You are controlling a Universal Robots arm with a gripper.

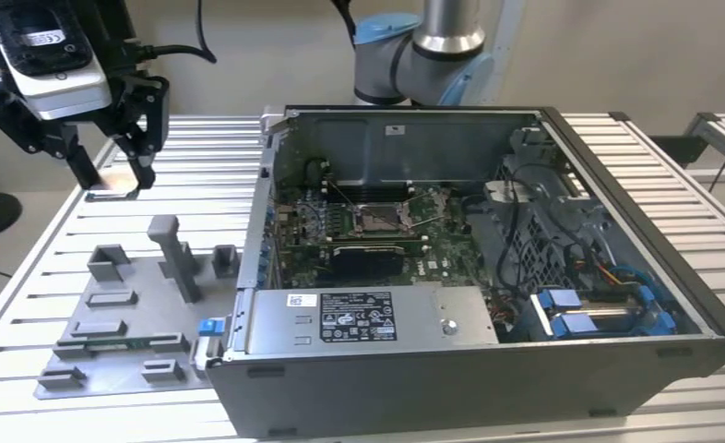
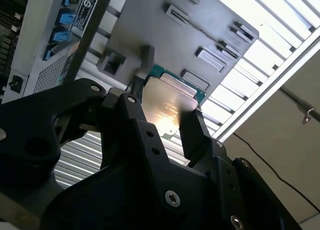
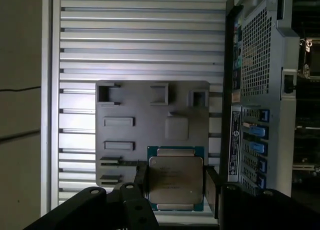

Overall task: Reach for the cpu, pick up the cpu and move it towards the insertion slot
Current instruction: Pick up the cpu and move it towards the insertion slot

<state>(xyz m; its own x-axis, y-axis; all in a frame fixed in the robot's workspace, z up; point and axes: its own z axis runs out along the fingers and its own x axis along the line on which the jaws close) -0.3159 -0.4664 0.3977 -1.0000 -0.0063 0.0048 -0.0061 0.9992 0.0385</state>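
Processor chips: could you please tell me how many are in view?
1. The processor chip is gripped by the end effector, outside the computer case; its socket looks empty, though others may be hidden.

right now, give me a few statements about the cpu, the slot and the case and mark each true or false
1. The fingers are shut on the cpu. True.
2. The cpu sits in the insertion slot. False: it is held over the slatted table, to the exterior view's left of the computer case.
3. The computer case lies open, with the green board and the insertion slot in plain sight. True.
4. The grey fixture plate lies inside the computer case. False: it lies on the slatted table beside the case, on the exterior view's left.
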